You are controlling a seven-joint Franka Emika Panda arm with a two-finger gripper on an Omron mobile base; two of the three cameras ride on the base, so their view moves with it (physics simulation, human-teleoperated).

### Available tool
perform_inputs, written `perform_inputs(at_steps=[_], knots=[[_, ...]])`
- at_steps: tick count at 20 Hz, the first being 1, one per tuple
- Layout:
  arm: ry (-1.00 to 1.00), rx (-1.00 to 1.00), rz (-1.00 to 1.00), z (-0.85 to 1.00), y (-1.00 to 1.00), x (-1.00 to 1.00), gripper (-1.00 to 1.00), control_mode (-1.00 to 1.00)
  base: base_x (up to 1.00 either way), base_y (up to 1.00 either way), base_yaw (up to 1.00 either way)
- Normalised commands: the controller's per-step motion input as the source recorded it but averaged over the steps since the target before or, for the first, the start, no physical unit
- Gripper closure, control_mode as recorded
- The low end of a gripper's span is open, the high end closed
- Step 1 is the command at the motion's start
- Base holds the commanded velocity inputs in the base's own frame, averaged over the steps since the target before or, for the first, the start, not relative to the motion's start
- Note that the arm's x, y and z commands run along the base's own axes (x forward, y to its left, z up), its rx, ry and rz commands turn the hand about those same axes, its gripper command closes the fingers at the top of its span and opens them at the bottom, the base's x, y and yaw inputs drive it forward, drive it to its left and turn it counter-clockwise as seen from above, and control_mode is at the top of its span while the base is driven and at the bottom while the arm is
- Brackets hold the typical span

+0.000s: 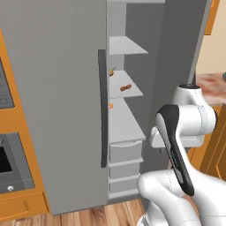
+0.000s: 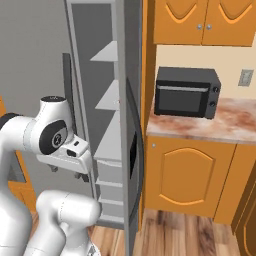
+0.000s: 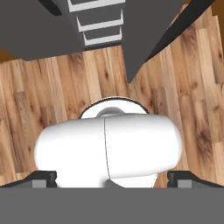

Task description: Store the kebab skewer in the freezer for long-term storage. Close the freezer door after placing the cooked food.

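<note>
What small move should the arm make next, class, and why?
Probably swing the open gripper out toward the freezer door to push it shut. The skewer already lies on a freezer shelf, the gripper holds nothing and points down at the floor, and the door stands wide open.

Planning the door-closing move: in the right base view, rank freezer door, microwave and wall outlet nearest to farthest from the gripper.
From the gripper:
1. freezer door, just to its right.
2. microwave, on the counter beyond the door.
3. wall outlet, far right.
</note>
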Motion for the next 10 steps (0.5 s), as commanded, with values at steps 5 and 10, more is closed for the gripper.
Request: perform_inputs(at_steps=[5, 10], knots=[[0.0, 0.0, 0.0, 0.0, 0.0, 0.0, -1.0, 1.0, 0.0, 0.0, 0.04], [0.0, 0.0, 0.0, 0.0, 0.0, 0.0, -1.0, 1.0, 0.0, 0.0, 0.0]])
